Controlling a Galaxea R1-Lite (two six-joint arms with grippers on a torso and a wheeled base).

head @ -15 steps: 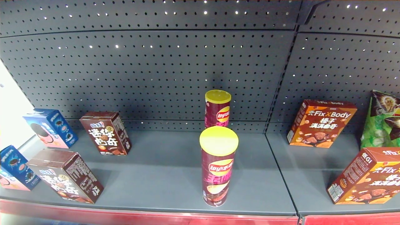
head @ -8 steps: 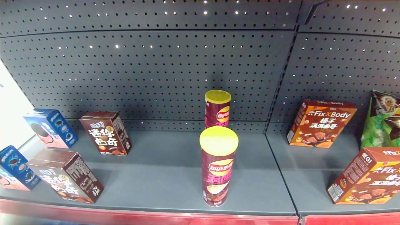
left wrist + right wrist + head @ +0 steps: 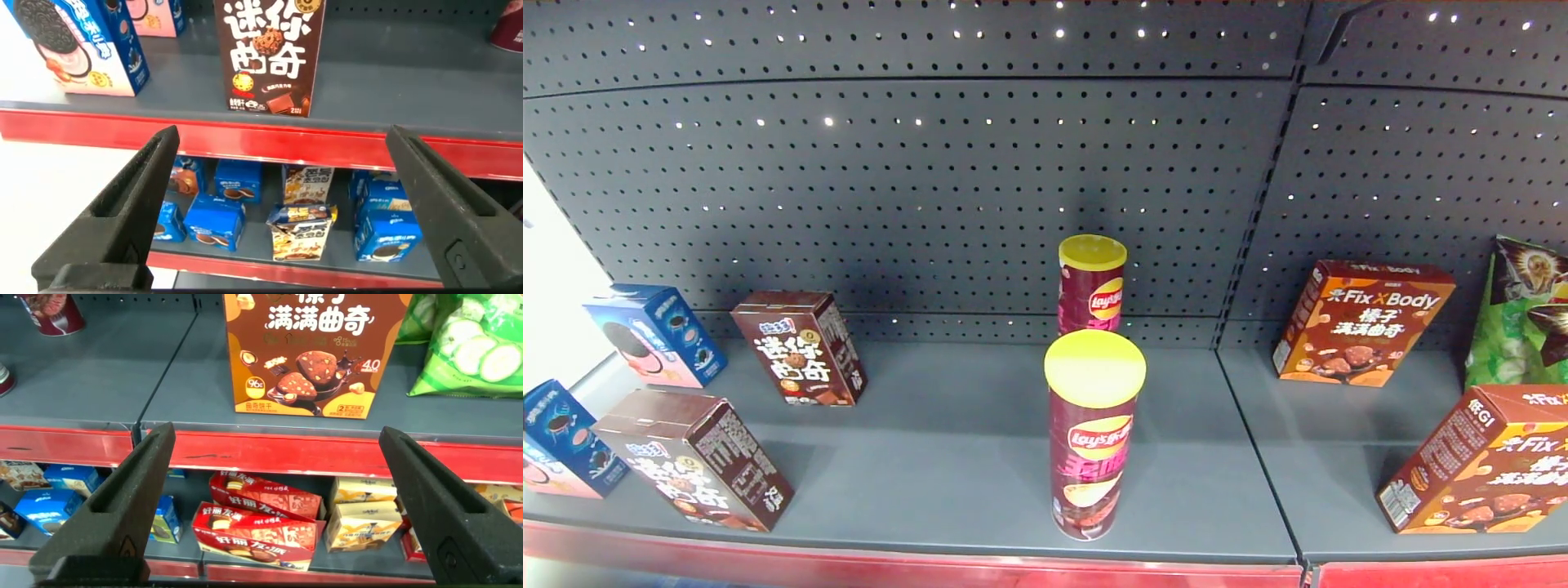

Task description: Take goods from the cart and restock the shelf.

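Centre frame in the head view, a maroon cylindrical chip can with a yellow plastic lid stands upright near the front edge of the dark grey metal shelf. A second maroon chip can with a yellow lid stands upright directly behind it, close to the dark grey perforated back panel. Left of centre stand two brown cardboard cookie boxes, the rear brown box near the back panel and the front brown box at the lower left, near the shelf's front edge. Two blue cardboard cookie boxes sit at the left edge of the frame, the rear blue box above the front blue box. On the right-hand shelf section, a rear orange-brown cardboard box stands near the back and a front orange-brown cardboard box sits at the lower right, with a green snack bag at the right edge. A red front strip runs along the shelf edge. In the left wrist view, the left claw is spread wide and holds nothing. It is level with the red strip, in front of a brown box, and small blue cartons sit on a lower shelf beyond it. In the right wrist view, the right claw is likewise spread and empty. It faces an orange-brown box, and red flat packs lie on the lower shelf.
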